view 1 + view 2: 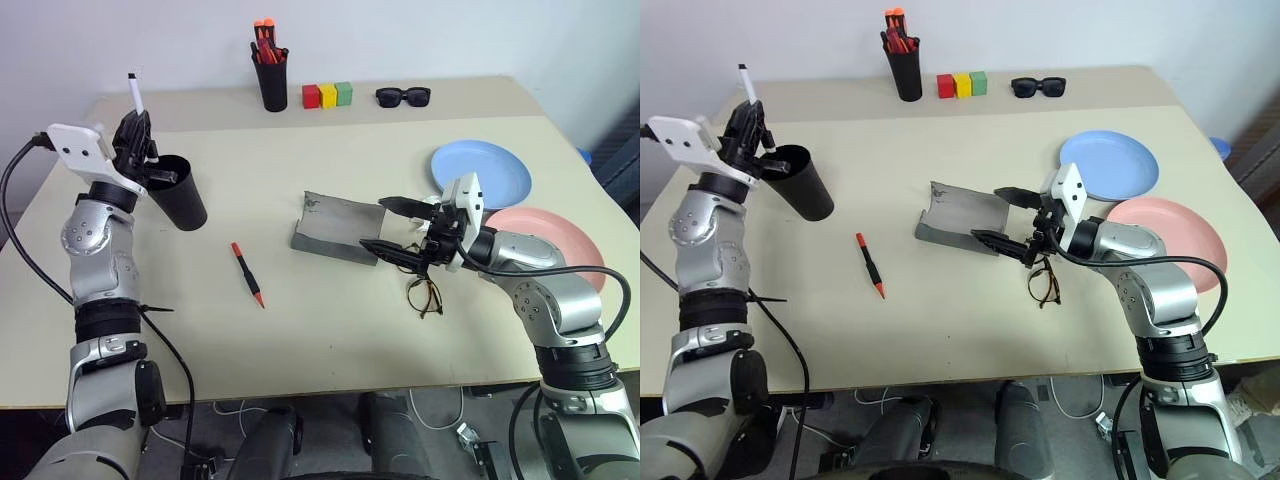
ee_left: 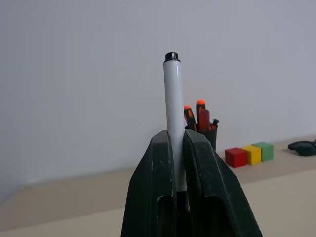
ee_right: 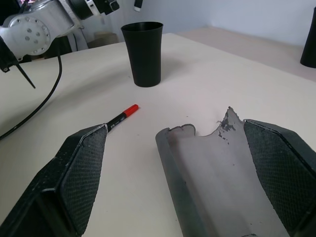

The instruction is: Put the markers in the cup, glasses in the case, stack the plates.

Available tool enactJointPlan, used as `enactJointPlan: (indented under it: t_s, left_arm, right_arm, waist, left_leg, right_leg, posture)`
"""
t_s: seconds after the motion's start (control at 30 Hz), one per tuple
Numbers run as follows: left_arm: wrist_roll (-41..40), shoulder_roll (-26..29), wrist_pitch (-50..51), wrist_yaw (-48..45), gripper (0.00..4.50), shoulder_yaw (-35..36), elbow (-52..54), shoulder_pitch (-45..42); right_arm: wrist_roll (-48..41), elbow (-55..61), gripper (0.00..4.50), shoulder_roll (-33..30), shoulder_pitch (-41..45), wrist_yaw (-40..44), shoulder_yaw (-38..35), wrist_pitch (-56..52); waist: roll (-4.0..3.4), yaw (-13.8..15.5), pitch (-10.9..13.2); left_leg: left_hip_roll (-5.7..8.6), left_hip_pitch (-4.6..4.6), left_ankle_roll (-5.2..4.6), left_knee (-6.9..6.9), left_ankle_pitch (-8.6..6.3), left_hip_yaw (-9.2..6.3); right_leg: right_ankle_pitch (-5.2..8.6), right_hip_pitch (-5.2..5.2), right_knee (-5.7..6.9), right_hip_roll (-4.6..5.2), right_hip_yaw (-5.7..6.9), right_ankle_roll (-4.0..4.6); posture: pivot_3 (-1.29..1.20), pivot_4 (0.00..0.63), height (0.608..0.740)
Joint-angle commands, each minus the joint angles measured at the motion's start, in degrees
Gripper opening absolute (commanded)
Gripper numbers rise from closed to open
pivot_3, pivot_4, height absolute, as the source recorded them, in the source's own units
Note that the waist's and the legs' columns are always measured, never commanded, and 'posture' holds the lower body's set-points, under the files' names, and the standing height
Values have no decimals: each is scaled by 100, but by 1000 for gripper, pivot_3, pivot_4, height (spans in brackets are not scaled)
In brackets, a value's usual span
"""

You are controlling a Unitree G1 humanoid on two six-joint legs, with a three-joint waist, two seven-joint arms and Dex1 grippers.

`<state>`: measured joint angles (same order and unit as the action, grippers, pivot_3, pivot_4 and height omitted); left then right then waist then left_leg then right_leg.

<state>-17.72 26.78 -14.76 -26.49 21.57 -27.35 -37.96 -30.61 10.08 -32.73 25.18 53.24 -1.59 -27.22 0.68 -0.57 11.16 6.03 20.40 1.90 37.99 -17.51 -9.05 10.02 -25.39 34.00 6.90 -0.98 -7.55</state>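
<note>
One beige table (image 1: pixel 330 330) meets a pale wall; left hand (image 1: pixel 133 128) pinches a white marker (image 1: pixel 134 93), right hand (image 1: pixel 392 224) wide.

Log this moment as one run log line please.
left gripper: shut on white marker, above cup | right gripper: open at case | red marker, glasses: on table

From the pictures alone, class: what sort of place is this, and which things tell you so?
Probably an indoor test or demonstration room: a plain beige table against a bare white wall, set out with a pen holder, coloured blocks and plastic plates.
</note>
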Motion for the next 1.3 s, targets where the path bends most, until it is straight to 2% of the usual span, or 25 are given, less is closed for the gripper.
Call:
enactJointPlan:
  t_s: [0.03, 0.13, 0.27, 0.3, 0.4, 0.5, 0.6, 0.67, 0.77, 0.9, 1.03, 1.17, 1.3]
  left_arm:
    - [-102, -4, -224, -91, 825, 47, -50, 45]
    - [-116, -37, -329, -133, 2101, 29, -63, 67]
    - [-187, -108, -296, -163, 4147, 12, 82, 113]
    - [-207, -109, -238, -170, 4440, -3, 182, 134]
    - [-372, -95, 308, -179, 4440, -128, 907, 275]
    - [-876, 90, 2298, 52, 4440, -557, 2660, 733]
    - [-1373, 325, 4263, 781, 4440, -799, 4452, 1209]
    - [-1575, 449, 5288, 1179, 4440, -887, 5181, 1411]
    - [-1811, 349, 6889, 2016, 4440, -1048, 5943, 1586]
    - [-1719, -863, 8745, 3603, 4440, -458, 6235, 1451]
    - [-1459, -1799, 9714, 4218, 4440, 84, 6183, 1198]
    - [-1164, -2138, 10305, 4298, 4440, 241, 6083, 1000]
    - [-744, -2336, 9985, 4360, 4440, 145, 5700, 1028]
  right_arm:
    - [-38, 240, 4500, -82, 92, 13, -98, 47]
    - [-20, 201, 4500, -104, 98, 34, -103, 69]
    - [-8, 155, 4500, -102, 124, 55, -89, 89]
    - [6, 138, 4500, -89, 136, 52, -79, 100]
    - [26, 124, 4500, -67, 141, 59, -74, 136]
    - [19, 109, 4500, -74, 130, 69, -108, 124]
    - [42, 85, 4500, -112, 89, 118, -122, 156]
    - [35, 85, 4500, -122, 79, 140, -129, 155]
    - [-35, 60, 4500, -111, 120, 202, -122, 88]
    - [30, -57, 4500, -69, 160, 232, -88, 160]
    - [8, -10, 4500, -7, 157, 199, -61, 135]
    - [20, 0, 4500, 24, 167, 176, -42, 131]
    - [37, -29, 4500, 34, 187, 128, -69, 151]
  waist:
    - [0, 2, 0]
    - [0, -1, 0]
    - [0, -1, 0]
    - [0, -1, 0]
    - [0, -3, 0]
    - [0, -9, 0]
    - [0, -16, 0]
    - [0, -14, 0]
    - [-1, -22, -1]
    - [1, 6, 0]
    - [1, 6, 0]
    - [2, 6, 0]
    - [1, 7, 0]
  left_leg:
    - [0, 0, 0, 0, 0, 0]
    - [0, 0, -1, 0, 0, 0]
    - [0, 0, -1, 0, 0, 0]
    - [0, 0, -1, 0, 0, 0]
    - [0, 0, -1, 0, 0, -1]
    - [-2, 2, -2, 0, -1, -1]
    - [-9, 2, -10, 0, -6, -5]
    - [-8, -1, -12, 0, -7, -8]
    - [-6, -7, -11, 0, -6, -8]
    - [-5, -6, -8, 6, -4, -4]
    - [-2, -4, -5, 7, -3, -2]
    - [-1, -4, -5, 6, -3, 3]
    - [0, -4, -4, 6, -3, 4]
  right_leg:
    - [0, 0, 1, 0, 0, 0]
    - [0, 0, 1, 0, 0, 0]
    - [0, 0, 1, 0, 0, 0]
    - [0, 0, 1, 0, 0, 0]
    - [0, 0, 1, 0, 0, 0]
    - [-1, 0, 1, 0, -1, -1]
    - [-2, -1, 4, 0, -6, -4]
    - [-2, -3, 9, 0, -10, -4]
    - [-2, -1, 12, -6, -12, -4]
    - [-2, 3, 12, -9, -12, -5]
    - [-2, 3, 9, -10, -11, -4]
    - [-2, 3, 8, -10, -11, -4]
    - [-2, 3, 7, -10, -12, -4]
  posture:
    - [0, 150, 740]
    - [0, 150, 740]
    - [0, 150, 740]
    - [0, 150, 740]
    - [0, 150, 740]
    - [0, 150, 740]
    - [0, 150, 740]
    - [0, 150, 740]
    - [0, 150, 740]
    - [0, 150, 740]
    - [0, 150, 740]
    - [0, 150, 740]
    - [0, 150, 740]
